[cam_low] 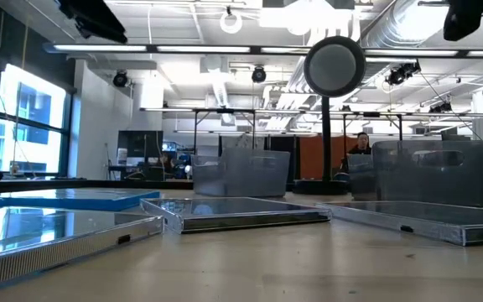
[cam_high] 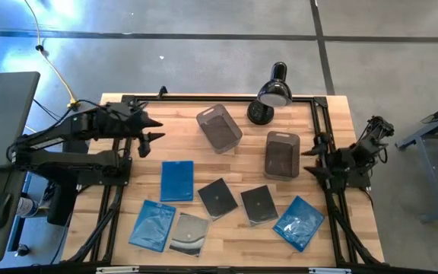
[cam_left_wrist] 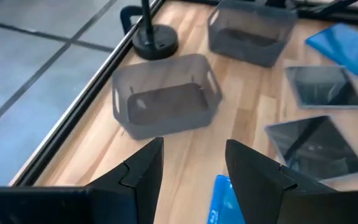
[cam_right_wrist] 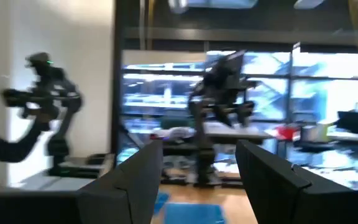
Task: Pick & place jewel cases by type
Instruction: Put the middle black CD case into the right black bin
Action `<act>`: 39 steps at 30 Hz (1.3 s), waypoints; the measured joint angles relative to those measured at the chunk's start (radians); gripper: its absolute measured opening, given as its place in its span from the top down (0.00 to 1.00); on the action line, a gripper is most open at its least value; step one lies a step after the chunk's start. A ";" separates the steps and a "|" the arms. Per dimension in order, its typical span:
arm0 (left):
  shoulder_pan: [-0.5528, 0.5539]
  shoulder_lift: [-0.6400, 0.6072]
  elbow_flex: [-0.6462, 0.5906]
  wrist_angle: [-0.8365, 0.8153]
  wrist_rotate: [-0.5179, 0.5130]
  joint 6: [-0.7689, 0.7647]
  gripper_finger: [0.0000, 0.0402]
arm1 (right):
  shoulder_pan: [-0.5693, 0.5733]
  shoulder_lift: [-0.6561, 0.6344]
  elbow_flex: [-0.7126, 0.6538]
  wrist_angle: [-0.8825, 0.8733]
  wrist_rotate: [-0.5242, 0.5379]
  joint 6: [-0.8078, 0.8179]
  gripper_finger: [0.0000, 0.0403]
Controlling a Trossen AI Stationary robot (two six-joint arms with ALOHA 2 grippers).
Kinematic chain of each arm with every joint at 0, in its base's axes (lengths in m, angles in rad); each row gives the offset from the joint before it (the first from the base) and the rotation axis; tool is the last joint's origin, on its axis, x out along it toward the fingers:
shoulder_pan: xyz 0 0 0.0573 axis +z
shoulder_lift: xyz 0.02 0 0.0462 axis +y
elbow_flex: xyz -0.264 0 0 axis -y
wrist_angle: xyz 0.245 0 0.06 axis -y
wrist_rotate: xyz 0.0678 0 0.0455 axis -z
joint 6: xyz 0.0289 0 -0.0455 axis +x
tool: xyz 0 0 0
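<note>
Six jewel cases lie flat on the wooden table. In the high view there are three blue ones (cam_high: 177, 180), (cam_high: 153, 224), (cam_high: 299, 221), two dark ones (cam_high: 218, 198), (cam_high: 258, 205), and a clear one with a silver disc (cam_high: 188, 232). My left gripper (cam_high: 158, 129) (cam_left_wrist: 194, 155) is open and hovers over the table's left far part, just beyond the nearest blue case (cam_left_wrist: 225, 199). My right gripper (cam_high: 307, 161) (cam_right_wrist: 197, 155) is open at the table's right edge, beside the right tub, with a blue case (cam_right_wrist: 194, 211) ahead of it.
Two smoky grey tubs (cam_high: 219, 127), (cam_high: 282, 154) stand on the far half of the table, with a black dome-headed lamp (cam_high: 272, 93) behind them at the far edge. A black metal frame (cam_high: 204, 97) runs along the table's edges. Bare wood lies between the tubs and the cases.
</note>
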 joint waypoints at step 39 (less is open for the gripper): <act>-0.140 0.524 -0.482 0.910 0.343 -0.250 0.63 | -0.270 1.459 0.810 -0.308 -0.115 0.875 0.61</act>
